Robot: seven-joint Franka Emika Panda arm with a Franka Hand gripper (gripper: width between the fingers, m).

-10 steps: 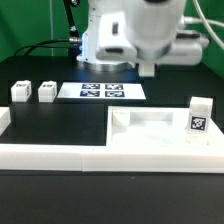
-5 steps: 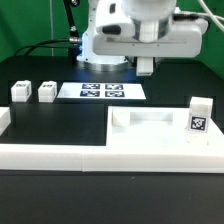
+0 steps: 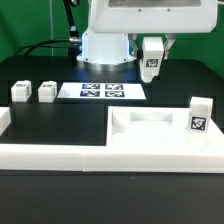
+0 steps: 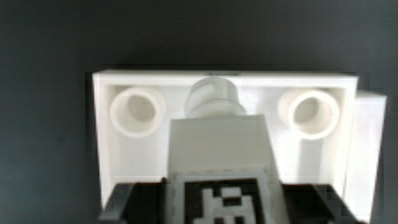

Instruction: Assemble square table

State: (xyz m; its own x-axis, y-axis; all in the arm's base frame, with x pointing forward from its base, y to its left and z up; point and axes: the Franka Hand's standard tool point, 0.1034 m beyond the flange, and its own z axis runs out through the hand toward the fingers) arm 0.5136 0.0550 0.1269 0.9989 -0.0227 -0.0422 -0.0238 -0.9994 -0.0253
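My gripper (image 3: 152, 62) hangs above the table's back, shut on a white leg (image 3: 153, 58) whose tag faces the exterior camera. In the wrist view that leg (image 4: 221, 150) runs out from between the black fingers (image 4: 128, 205) and points down at the white square tabletop (image 4: 222, 82), between two of its round sockets (image 4: 134, 110). The tabletop (image 3: 150, 128) lies at the exterior view's right against the border wall. A tagged white piece (image 3: 198, 115) stands upright at its right end. Two more legs (image 3: 20, 92) (image 3: 46, 92) lie at the left.
The marker board (image 3: 103, 91) lies flat between the loose legs and the arm's base. A long low white border wall (image 3: 70, 155) runs along the front, with a short raised end at the left (image 3: 4, 120). Cables trail at the back left.
The hand has risen and turned over the last second. The held leg, hidden under the hand before, now shows with its tag toward the exterior camera.
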